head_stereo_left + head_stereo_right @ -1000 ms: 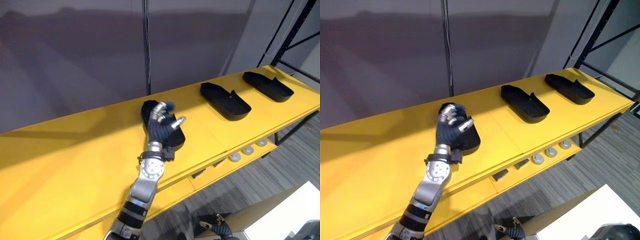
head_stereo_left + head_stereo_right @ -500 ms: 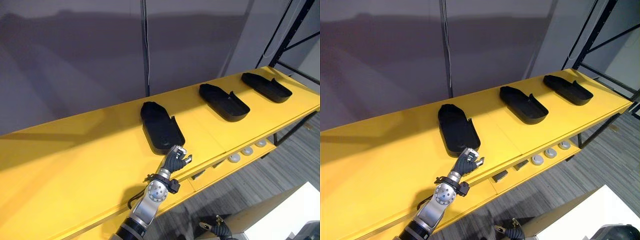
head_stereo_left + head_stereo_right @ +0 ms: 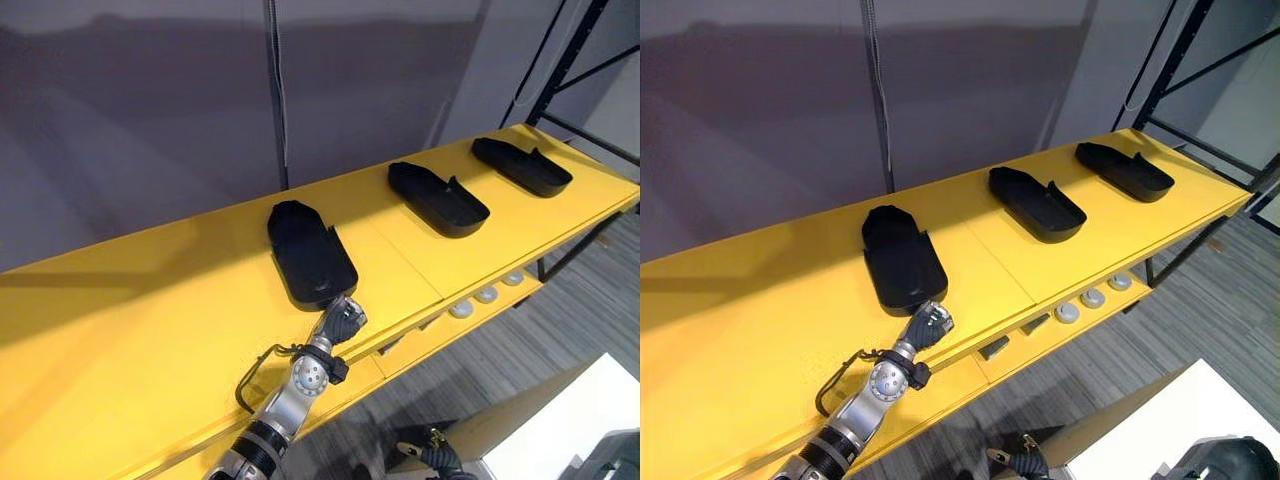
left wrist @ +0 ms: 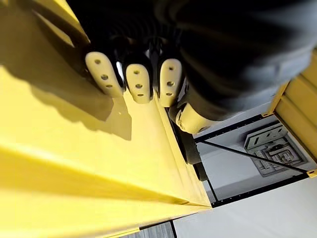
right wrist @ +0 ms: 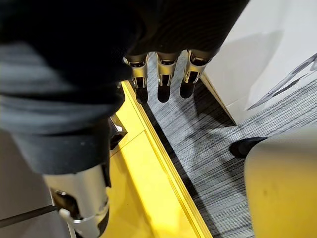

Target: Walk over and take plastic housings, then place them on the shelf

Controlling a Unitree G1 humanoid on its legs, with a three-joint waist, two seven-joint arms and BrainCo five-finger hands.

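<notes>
Three black plastic housings lie in a row on the yellow shelf (image 3: 150,300), open side up and well apart. The nearest housing (image 3: 310,255) is at the middle, the middle housing (image 3: 438,198) further to the robot's right, and the far housing (image 3: 521,165) close to the shelf's right end by the black rack upright (image 3: 560,60). Three small grey discs (image 3: 487,295) sit in a line on the lower ledge under the front edge.

The left hand (image 3: 342,318) is at the shelf's front edge, just beside the near end of the nearest housing; whether they touch cannot be told. The left wrist view shows its fingers (image 4: 138,83) curled in over bare yellow surface, holding nothing. The right wrist view shows the right hand (image 5: 165,74) low over grey carpet beside a yellow edge, its fingers straight and empty.

A wide bare stretch of shelf lies to the left of the nearest housing, and bare gaps separate the housings. A black cable (image 3: 275,90) runs down the grey wall behind the shelf.
</notes>
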